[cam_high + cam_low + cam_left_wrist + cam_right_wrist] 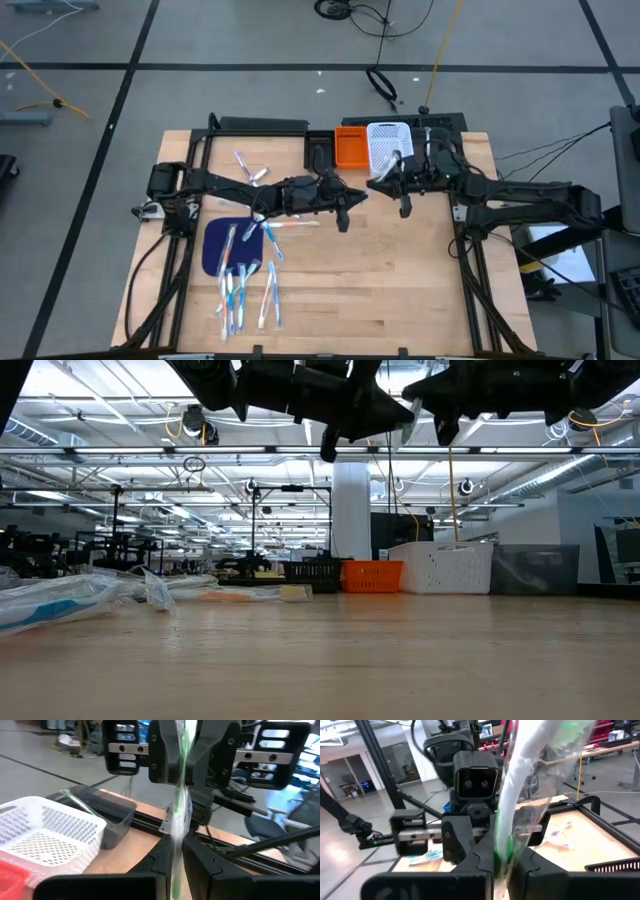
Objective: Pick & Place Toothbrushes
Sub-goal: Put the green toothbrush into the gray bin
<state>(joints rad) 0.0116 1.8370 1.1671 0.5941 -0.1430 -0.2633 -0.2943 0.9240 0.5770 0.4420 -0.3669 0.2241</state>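
Note:
A white toothbrush with green accents, in a clear wrapper [179, 805], hangs in the air over the middle of the table between both grippers. My left gripper [175, 870] reaches in level from the table's left, and my right gripper [505, 865] faces it level from the right. Both are closed on the toothbrush [376, 182]. Several other wrapped toothbrushes [245, 285] lie on and around a dark blue mat [218, 245] at the near left. A few more [250, 170] lie farther back. My left gripper has the wrapped toothbrush's shaft [176, 851] between its two fingers, which point level toward the table's right and lie across it. The toothbrush stands roughly upright in the wrist view, clear of the table. My right gripper pinches the same shaft [506, 851], wrapper and all, between its two fingers. They come level from the table's right and lie across it. The toothbrush rises past the fingers [530, 865], with its wrapper bunched around it.
Black [320, 150], orange [350, 148] and white [388, 143] bins stand in a row at the table's far edge, just behind the grippers. The wooden top [400, 290] at the near right is bare. A black frame runs along the table's sides.

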